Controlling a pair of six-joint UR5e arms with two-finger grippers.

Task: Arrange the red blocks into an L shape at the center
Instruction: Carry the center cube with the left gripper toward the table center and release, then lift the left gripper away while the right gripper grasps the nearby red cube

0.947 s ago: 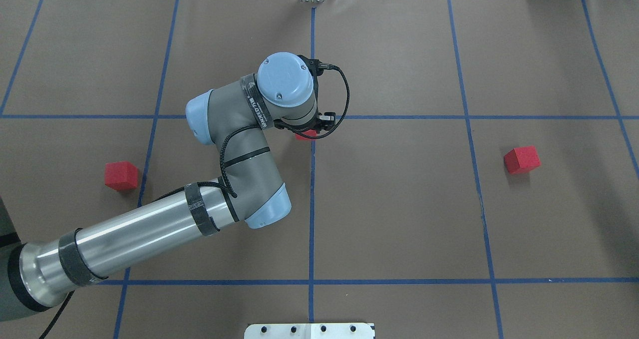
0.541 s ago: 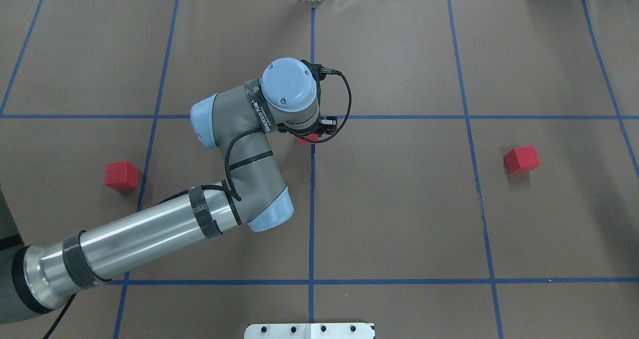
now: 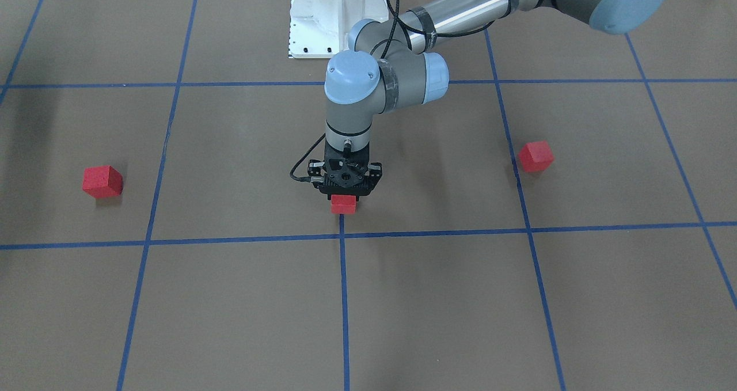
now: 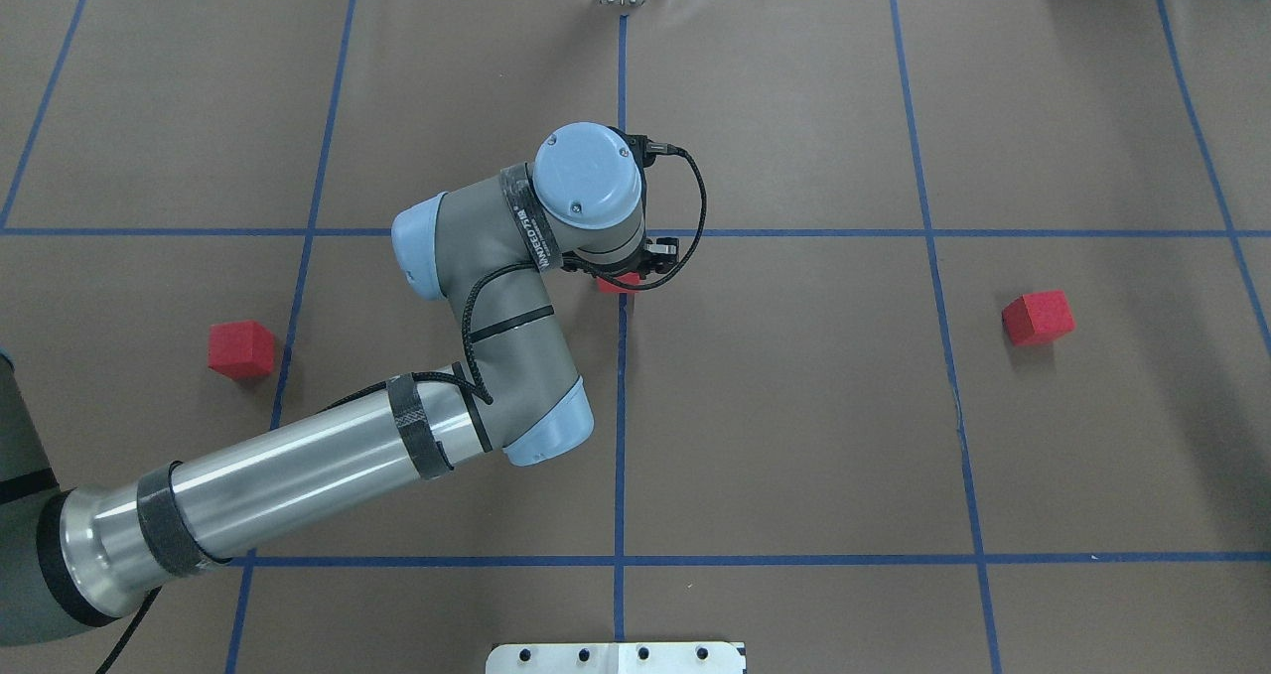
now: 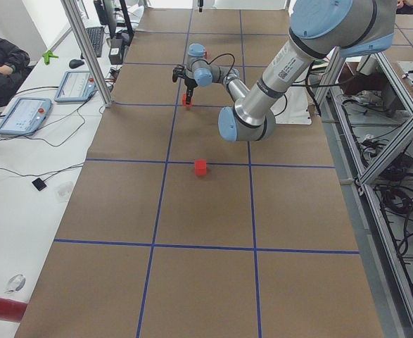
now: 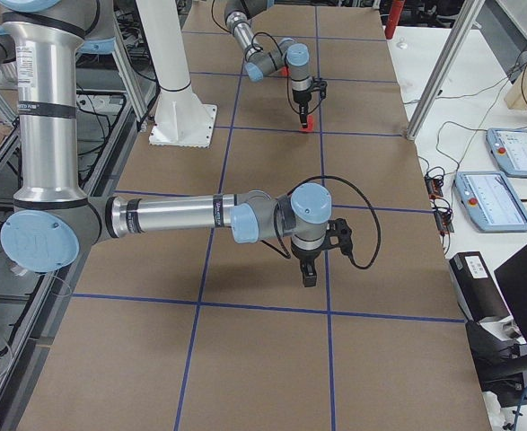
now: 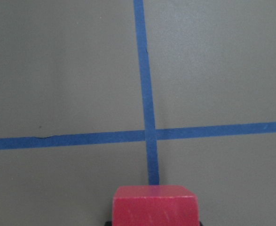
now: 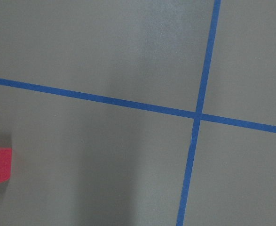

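Cubes of bright, matte red, faintly speckled and each far smaller than a grid square, are what we count on the brown counter (image 4: 794, 406): three of them, well apart from one another. The held block (image 3: 344, 205) is clamped between the fingers of the left gripper (image 3: 344, 196), which points straight down. In the left wrist view we see its paler top face and a front face with light flecks. It is over the blue tape line (image 7: 143, 56), just on the robot's side of the center (image 3: 341, 235), near the crossing but not on it. Whether it touches the counter we cannot tell. The left-side block (image 4: 240, 348) rests on the counter near another tape line, and the right-side block (image 4: 1038, 319) lies inside its own square, turned askew to the grid. The right gripper (image 6: 309, 278) points down over the counter's right end and shows only from the side, so we cannot tell whether its jaws are apart or together.
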